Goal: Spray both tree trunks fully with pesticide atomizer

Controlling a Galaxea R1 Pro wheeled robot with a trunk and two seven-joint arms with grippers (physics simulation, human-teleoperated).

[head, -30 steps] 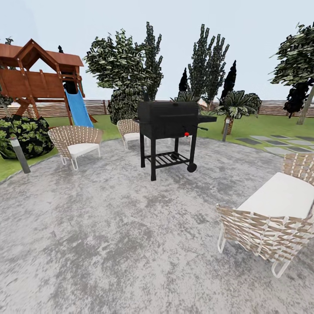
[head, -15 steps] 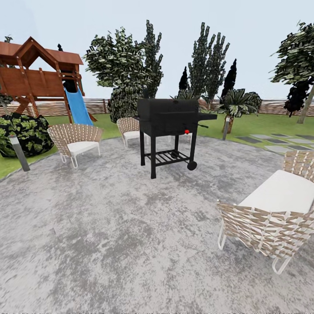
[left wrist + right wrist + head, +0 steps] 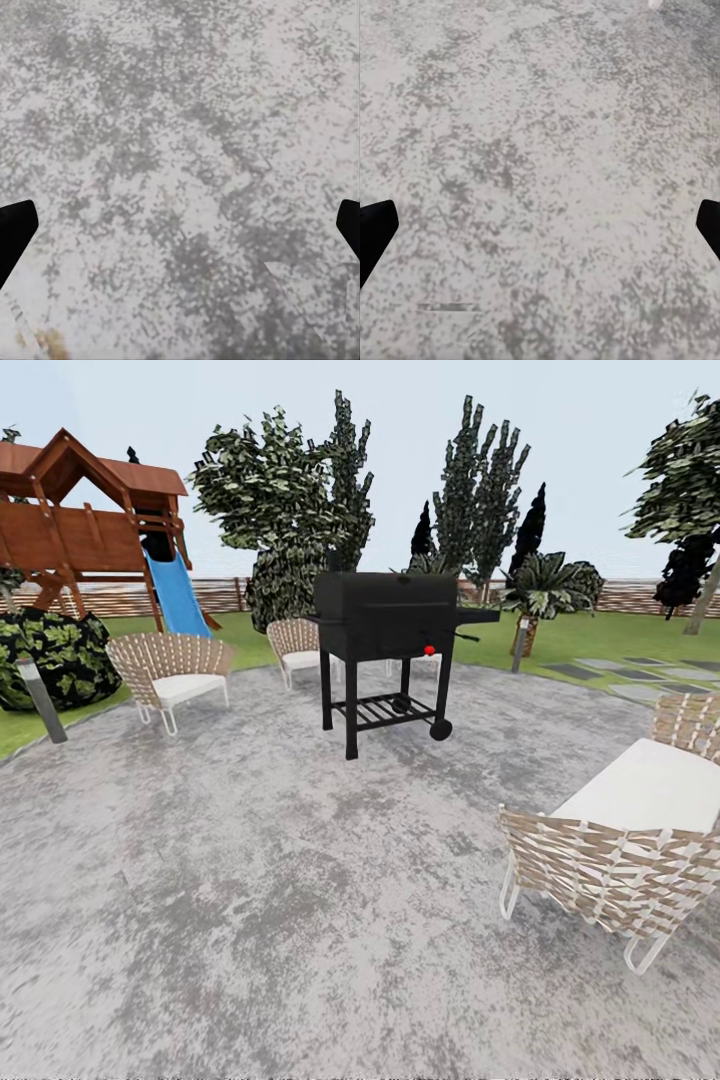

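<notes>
Two grippers, both spread wide with nothing between the jaws: left gripper (image 3: 180, 232) and right gripper (image 3: 540, 232) above mottled grey paving (image 3: 250, 880), one black fingertip (image 3: 13, 236) at each edge of either wrist view. Far ahead of the jaws, black grill (image 3: 388, 645) on the paving, woven chairs (image 3: 168, 675) beside it, a woven sofa (image 3: 630, 840) nearer. Beyond, stone slabs (image 3: 640, 675) in grass, slatted fence (image 3: 220, 598), playhouse (image 3: 85, 530). Atomizer not made out anywhere.

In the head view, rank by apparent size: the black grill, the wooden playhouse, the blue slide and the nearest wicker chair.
Nearest wicker chair, enlarged by nearness
Wooden playhouse, cropped at the edge
Black grill, roughly alike with the playhouse
Blue slide
</notes>
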